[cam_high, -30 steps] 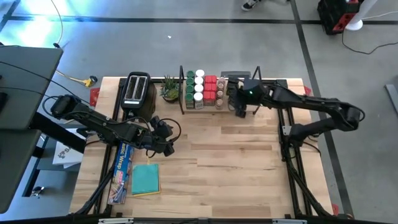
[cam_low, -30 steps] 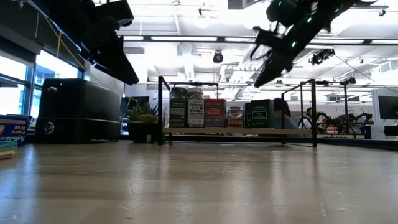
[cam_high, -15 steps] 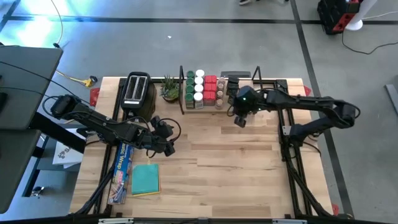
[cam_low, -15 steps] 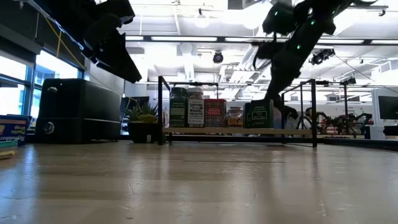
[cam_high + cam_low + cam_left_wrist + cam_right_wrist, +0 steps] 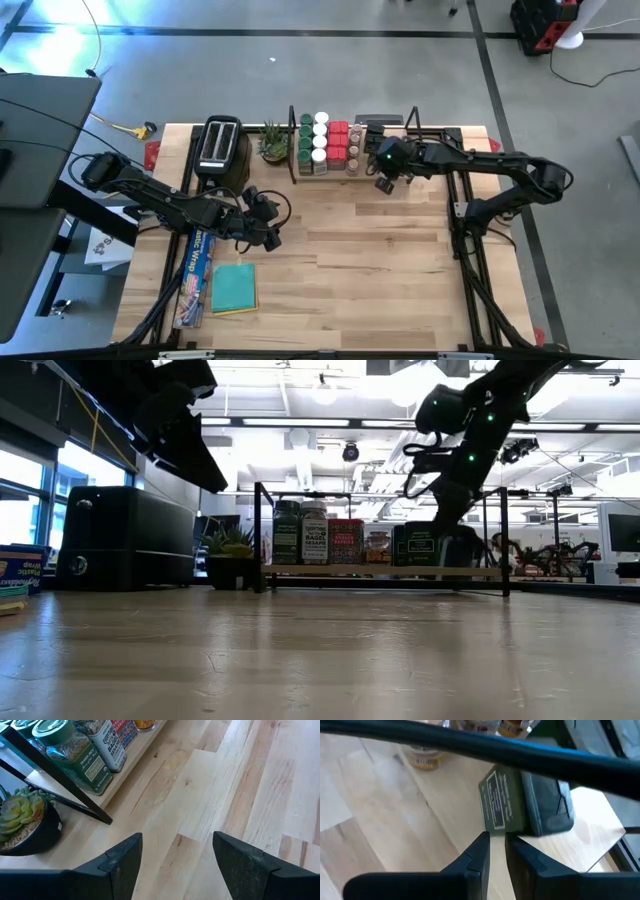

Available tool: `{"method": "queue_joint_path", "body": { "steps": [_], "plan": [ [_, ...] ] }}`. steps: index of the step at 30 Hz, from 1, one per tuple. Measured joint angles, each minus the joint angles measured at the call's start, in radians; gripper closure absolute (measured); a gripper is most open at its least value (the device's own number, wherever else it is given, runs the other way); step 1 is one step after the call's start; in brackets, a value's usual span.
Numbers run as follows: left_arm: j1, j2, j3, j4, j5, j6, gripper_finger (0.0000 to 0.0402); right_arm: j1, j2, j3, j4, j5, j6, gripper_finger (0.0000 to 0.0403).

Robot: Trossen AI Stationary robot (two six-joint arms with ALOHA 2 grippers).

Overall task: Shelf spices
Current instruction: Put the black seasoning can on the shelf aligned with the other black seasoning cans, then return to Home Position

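Note:
The shelf (image 5: 470,571) stands at the table's far edge with the spices (image 5: 325,145) in rows on it: green-lidded and white-lidded jars, red tins and small clear jars. A dark green tin (image 5: 500,802) stands upright at their right end, with a black tin (image 5: 547,805) behind it. My right gripper (image 5: 385,182) is shut just at the shelf's near side, its tips at the green tin's lower edge. My left gripper (image 5: 265,215) hangs open and empty over the table's left middle. My right gripper's shut fingertips (image 5: 484,840) stand at the lower near edge (image 5: 495,831) of the dark green tin, coming from the table's near side. I cannot tell whether they touch it. The tin stands upright on the shelf plank.
A black toaster (image 5: 220,145) and a small potted plant (image 5: 272,145) stand left of the shelf. A teal pad (image 5: 235,288) and a plastic-wrap box (image 5: 195,275) lie at the near left. Bare wood (image 5: 380,260) lies across the middle and right.
My right gripper has come down from above the shelf's right part to shelf height at its near side, first drawing toward the near edge, then going back toward the shelf. The spices have stayed where they were.

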Motion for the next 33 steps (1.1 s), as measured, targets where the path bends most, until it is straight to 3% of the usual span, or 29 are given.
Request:
{"method": "queue_joint_path", "body": {
  "steps": [9,16,21,33],
  "plan": [
    [0.0,0.0,0.0,0.002,0.006,-0.002,0.0163,-0.031,0.008,0.0,-0.083,0.016,0.182,0.035],
    [0.0,0.0,0.0,0.003,0.007,-0.002,0.0163,-0.064,0.052,0.0,0.043,0.027,0.18,0.035],
    [0.0,0.0,0.0,0.003,0.008,-0.002,0.0163,-0.078,0.055,0.0,0.02,0.027,0.159,0.035],
    [0.0,0.0,0.0,0.0,0.008,-0.002,0.0163,-0.015,0.047,0.233,-0.244,0.013,0.226,0.035]
  ]
}}
